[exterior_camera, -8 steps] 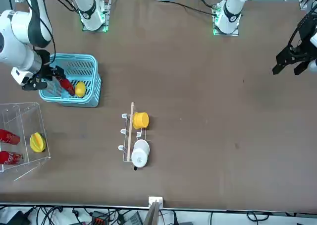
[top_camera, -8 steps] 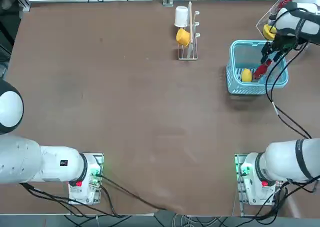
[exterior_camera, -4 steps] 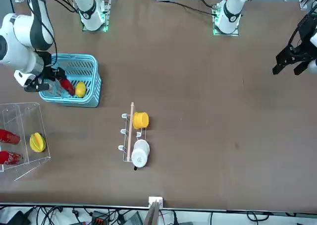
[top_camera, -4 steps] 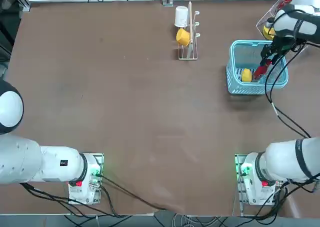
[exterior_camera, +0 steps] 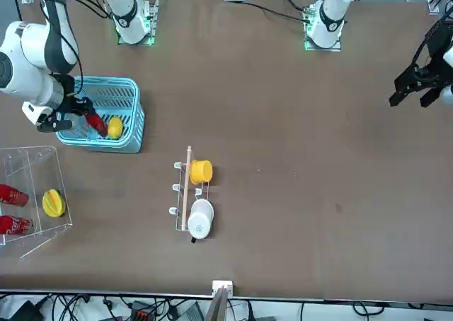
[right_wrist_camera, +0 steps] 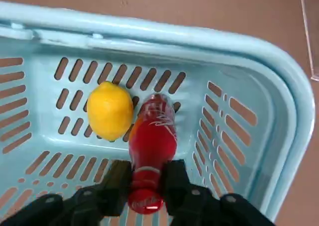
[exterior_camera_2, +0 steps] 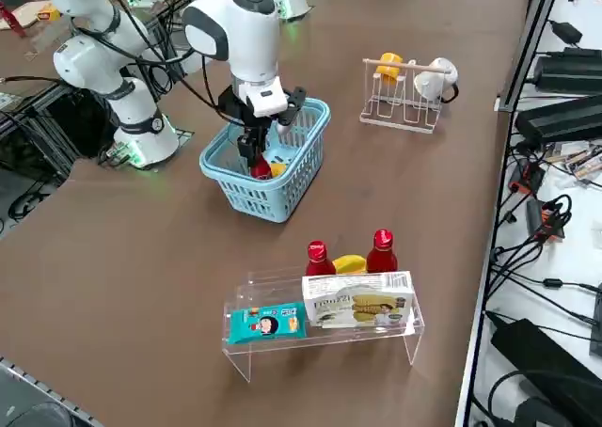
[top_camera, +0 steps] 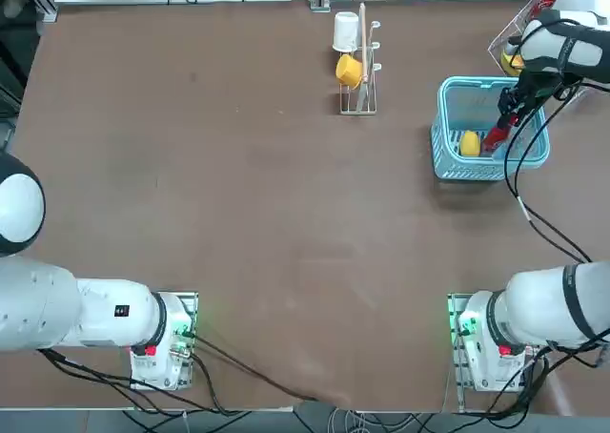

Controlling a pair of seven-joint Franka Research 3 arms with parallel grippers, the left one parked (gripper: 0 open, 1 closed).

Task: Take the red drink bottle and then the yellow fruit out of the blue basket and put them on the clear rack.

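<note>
- Top view: right gripper (top_camera: 509,116) down in the basket (top_camera: 442,147), at the cap end of the bottle (top_camera: 495,138). Bottle and lemon (top_camera: 470,143) both inside, side by side. Against a second ago: arm has shifted a little and now covers more of the bottle's cap end; lemon and basket same place.
- Front view: neither target on the rack (exterior_camera: 52,150) so far. Rack already holds two other red bottles (exterior_camera: 14,195) (exterior_camera: 15,225) and the flat yellow fruit (exterior_camera: 54,203). Against the earlier frame, wrist sits slightly nearer the bottle; rack and its load unchanged.
- Right side view: bottle still low in the basket, not lifted out. Rack also carries a white box (exterior_camera_2: 358,299) and a blue packet (exterior_camera_2: 267,323); space for the new items looks tight, my guess.
- Right wrist view: fingers closed in on the bottle's neck, just below the cap, one on each side; looks like a grip. Lemon just beside the bottle, not held.
- Progress: early, bottle at grasp stage. Left to do: lift bottle, set it on rack, then the same for lemon.
</note>
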